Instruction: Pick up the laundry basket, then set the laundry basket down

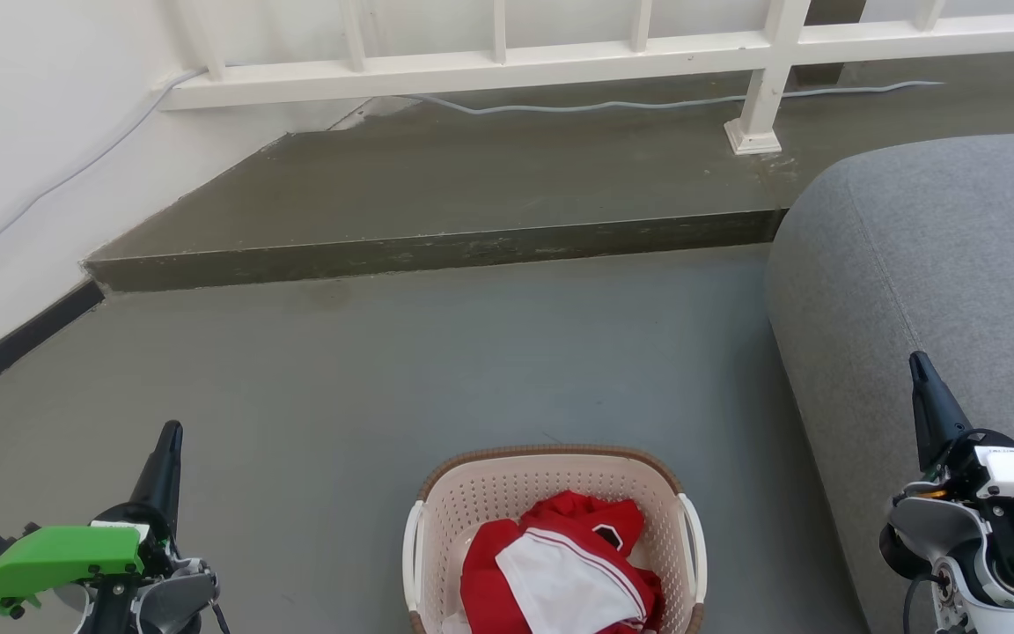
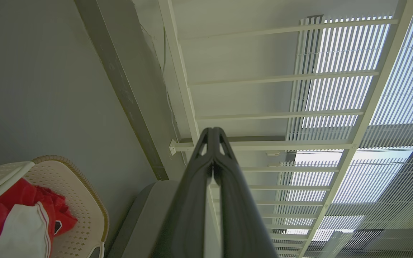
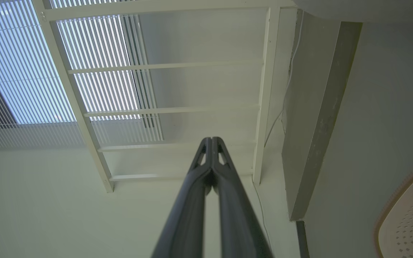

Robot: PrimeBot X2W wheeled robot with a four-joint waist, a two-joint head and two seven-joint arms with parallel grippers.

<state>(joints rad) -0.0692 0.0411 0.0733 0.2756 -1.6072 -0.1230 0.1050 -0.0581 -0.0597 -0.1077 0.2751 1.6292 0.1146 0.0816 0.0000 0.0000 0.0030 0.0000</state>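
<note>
Grey floor [image 1: 472, 352], one laundry basket [image 1: 507, 491]

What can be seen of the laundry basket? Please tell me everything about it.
The laundry basket is cream, plastic-looking, with perforated walls, a brown woven-look rim and white side handles. It is rounded-rectangular, stands upright on the grey floor, at the head view's bottom edge, which cuts off its near end. Red and white clothes lie inside. The left gripper and right gripper stand apart on either side, not touching it.
</note>
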